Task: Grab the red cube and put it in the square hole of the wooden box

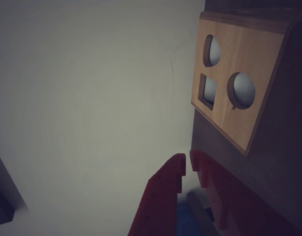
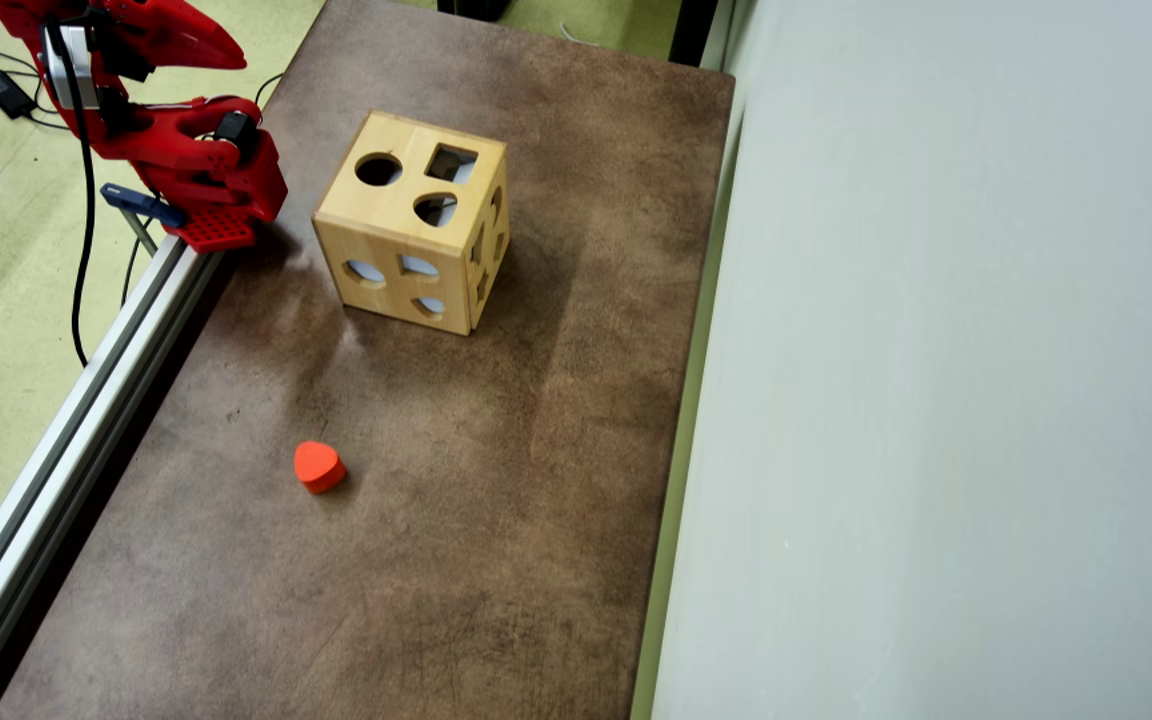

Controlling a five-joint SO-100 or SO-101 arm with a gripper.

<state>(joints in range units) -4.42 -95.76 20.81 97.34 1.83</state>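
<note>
- The wooden box [image 2: 414, 222] sits on the brown table [image 2: 496, 480], toward the 12 o'clock end in the overhead view.
- Its top face carries the square hole [image 2: 451, 163] at the 1 o'clock corner, with a round cutout [image 2: 378, 169] at 10 o'clock of that face and a heart cutout [image 2: 434, 209] at 5.
- Can't spot any red cube in either view, so no clue where it is.
- An orange-red heart block [image 2: 319, 466] lies alone on the table, well apart from the box, around 7 o'clock from it.
- The red arm [image 2: 171, 140] is folded up at 9 o'clock of the box, off the table's edge.
- In the wrist view the gripper [image 1: 188, 164] has its tips almost touching, clenched on nothing, box face at 1 o'clock.
</note>
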